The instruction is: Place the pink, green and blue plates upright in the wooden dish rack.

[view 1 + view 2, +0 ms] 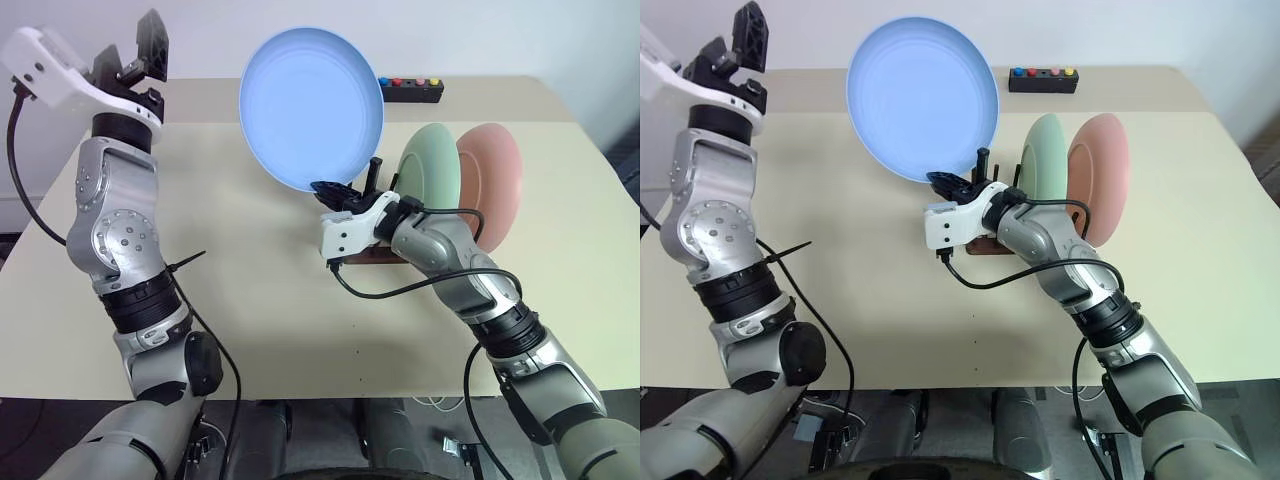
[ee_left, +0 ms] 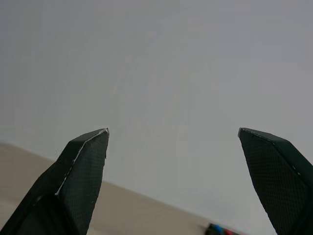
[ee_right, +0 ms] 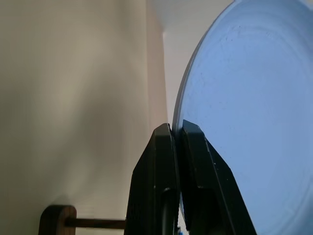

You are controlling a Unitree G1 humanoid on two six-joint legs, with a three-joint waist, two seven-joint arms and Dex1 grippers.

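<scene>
The right hand (image 1: 330, 190) is clamped on the lower rim of the blue plate (image 1: 311, 106), holding it on edge above the table (image 1: 250, 290) so it can drop between the pegs. Just beyond, the wooden dish rack (image 1: 372, 255) already props the green plate (image 1: 432, 168) and pink plate (image 1: 492, 180) upright. The left hand (image 1: 135, 55), raised off to the side, gapes wide and empty, clear of the plate.

matte blue plate (image 1: 311, 106), dark wooden rack (image 3: 57, 220)

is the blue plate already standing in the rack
No, the blue plate is held up at its rim by the right gripper, above the table.
</scene>
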